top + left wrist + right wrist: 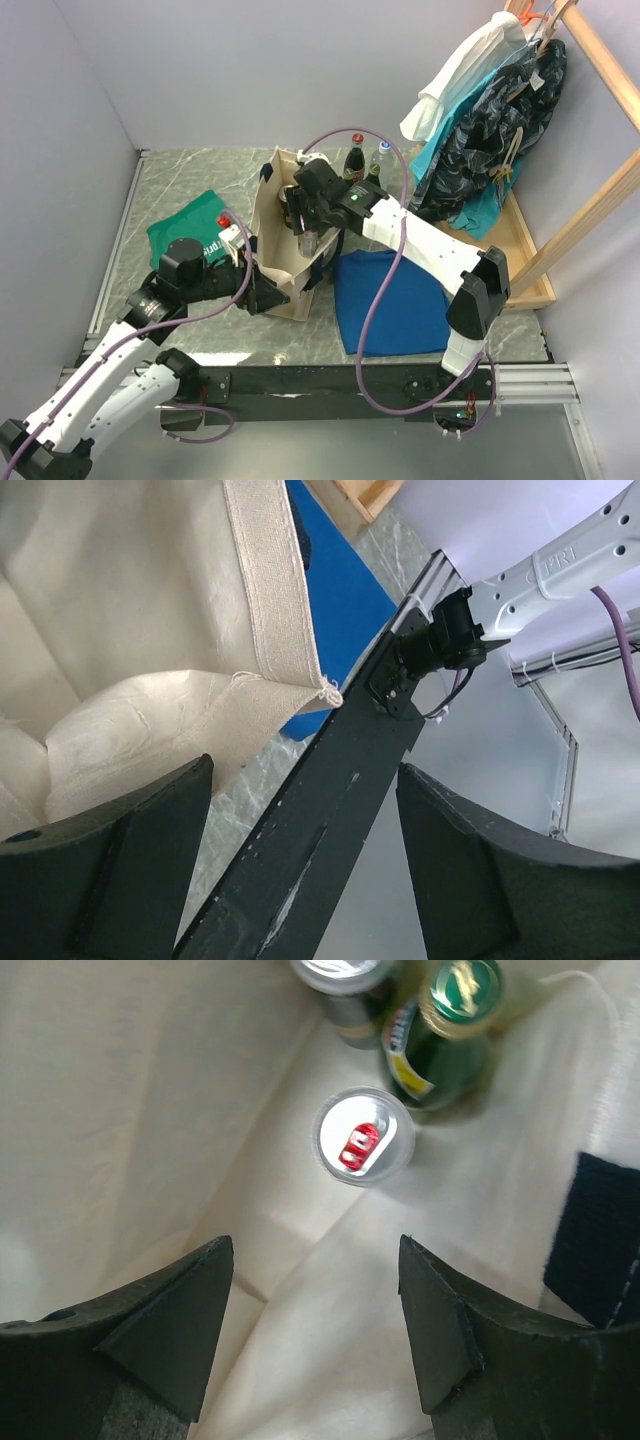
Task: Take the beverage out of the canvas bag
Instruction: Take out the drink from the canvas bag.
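Canvas bag (268, 232) upright at mid-table, mouth open upward. Inside, through the right wrist camera: silver-topped can (363, 1145) with a red tab, standing on the cloth floor near the picture's centre. Green bottle (452, 1030) with a green-and-gold cap just beside the can at 1 o'clock; touching or not, cannot tell. Second silver top (345, 975) at 12 o'clock, cut off by the frame edge.

Right gripper (315, 1250) at the bag's mouth, pointing down into it, jaws spread, nothing between them, can at 12 o'clock of the gap. Left gripper (305, 770) at 7 o'clock of the bag, close by its lower corner, jaws spread too, pinching nothing; bag hem up at 11 o'clock of the gap.

Outside the bag, from above: dark bottle (354, 160) and clear bottle (382, 158) at 1 o'clock, green cloth (180, 235) at 9 o'clock, blue cloth (390, 300) at 4 o'clock, wooden rack (585, 212) hung with clothes (490, 110) at 2 o'clock.
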Controlling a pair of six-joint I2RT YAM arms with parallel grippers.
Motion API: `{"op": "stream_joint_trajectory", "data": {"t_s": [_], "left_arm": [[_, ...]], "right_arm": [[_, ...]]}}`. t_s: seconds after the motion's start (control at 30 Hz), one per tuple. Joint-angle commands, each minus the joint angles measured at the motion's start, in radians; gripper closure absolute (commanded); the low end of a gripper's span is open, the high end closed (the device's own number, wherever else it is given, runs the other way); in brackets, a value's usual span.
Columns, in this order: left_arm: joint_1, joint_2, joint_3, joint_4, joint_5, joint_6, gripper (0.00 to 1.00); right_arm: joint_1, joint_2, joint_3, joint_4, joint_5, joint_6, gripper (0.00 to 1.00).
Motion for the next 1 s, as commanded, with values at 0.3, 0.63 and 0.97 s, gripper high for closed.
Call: {"op": "stream_joint_trajectory", "data": {"t_s": [0.3,0.63,0.97], "left_arm": [[-0.023,0.053,-0.002,-0.053,0.056,0.013,0.26],[-0.049,0.113,0.012,-0.079,0.066,0.023,0.27],[-0.071,0.122,0.015,-0.092,0.031,0.017,0.27]], "right_arm": [[0.011,-0.076,-0.126,0.028,0.173,0.059,0.25],[0.011,-0.048,-0.137,0.142,0.138,0.048,0.24],[0.01,0.057,-0.06,0.154,0.118,0.02,0.24]]}}
